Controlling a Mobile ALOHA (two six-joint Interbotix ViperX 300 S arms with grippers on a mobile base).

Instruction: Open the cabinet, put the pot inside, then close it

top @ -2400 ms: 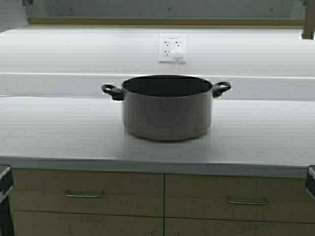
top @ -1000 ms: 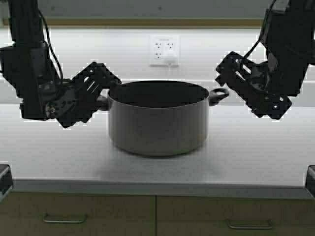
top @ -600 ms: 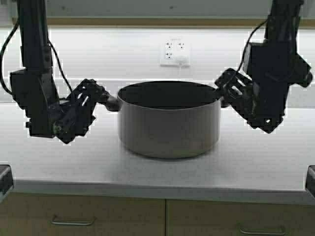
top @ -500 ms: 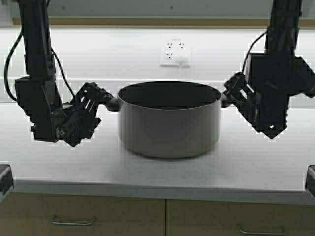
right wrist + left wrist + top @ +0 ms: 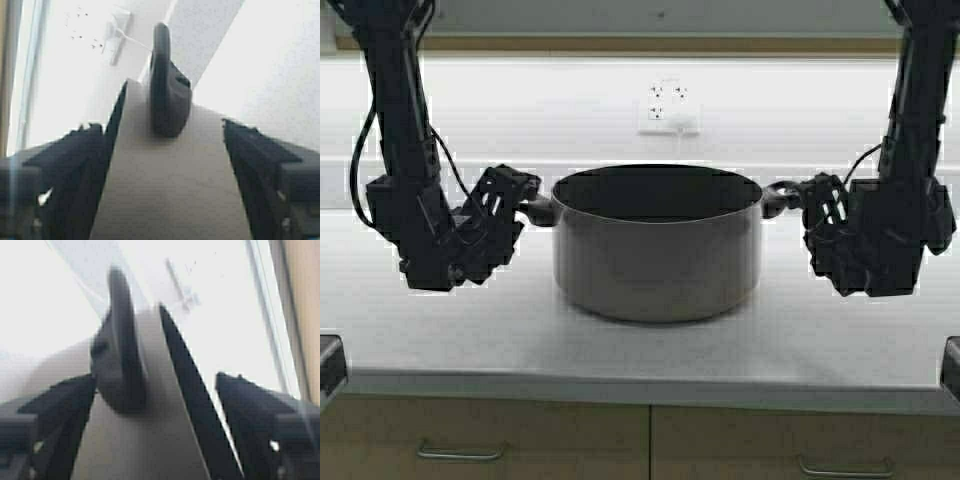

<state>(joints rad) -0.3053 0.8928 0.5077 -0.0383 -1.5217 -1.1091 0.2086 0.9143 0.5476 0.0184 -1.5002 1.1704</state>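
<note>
The grey pot [image 5: 657, 250] stands upright on the white counter [image 5: 440, 330], dark inside, with a black loop handle on each side. My left gripper [image 5: 523, 203] is open at the pot's left handle [image 5: 538, 208]. In the left wrist view that handle [image 5: 120, 355] lies between the fingers, close to one finger [image 5: 55, 415]. My right gripper [image 5: 807, 203] is open at the right handle [image 5: 778, 193]; that handle [image 5: 167, 97] sits between its spread fingers [image 5: 260, 160] against the pot wall [image 5: 170, 190]. The cabinet is in view below the counter.
A white wall outlet [image 5: 668, 105] with a plug is behind the pot. Tan drawers with horizontal handles [image 5: 460, 452] run below the counter's front edge. A tan strip [image 5: 620, 44] runs along the top of the high view. Bare counter lies around the pot.
Both arms came into view and moved in on the pot's handles. The right gripper dropped level with the right handle. The scene shifted and the pot looks larger: the robot has moved.
</note>
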